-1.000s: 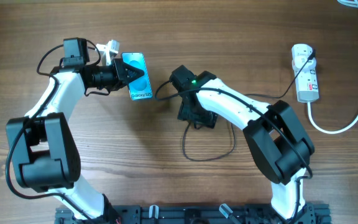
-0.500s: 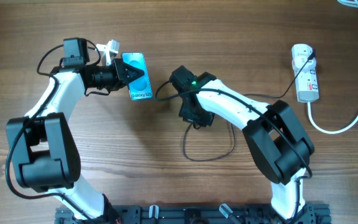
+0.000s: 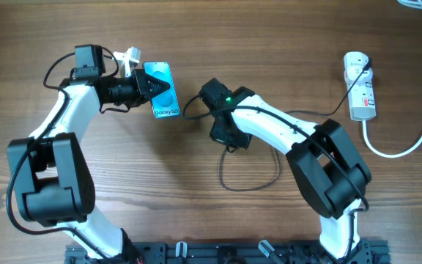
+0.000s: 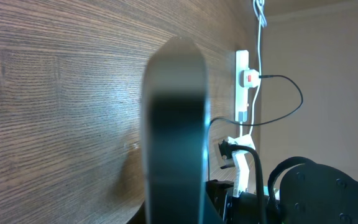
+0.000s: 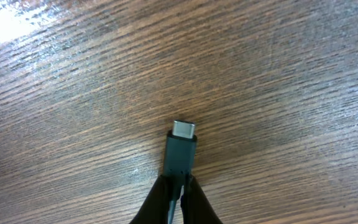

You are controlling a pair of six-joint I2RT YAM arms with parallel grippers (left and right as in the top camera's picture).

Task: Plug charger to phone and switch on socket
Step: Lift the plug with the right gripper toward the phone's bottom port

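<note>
Right wrist view: the charger (image 5: 182, 142) plug tip juts from the right gripper (image 5: 179, 190), whose jaws are pinched on its black body just above the bare table (image 5: 291, 74). Overhead, that spot is mid-table. The cable loops toward the near edge and runs to the socket (image 3: 360, 86) by the far right corner, where its adapter seems plugged in. The phone (image 3: 161, 89), toward the far left, is clamped in the left gripper (image 3: 152, 88). Both are grasped but apart, so mating and the switch remain. The left arm reaches sideways; the right bends inward, wrist tipped down.
</note>
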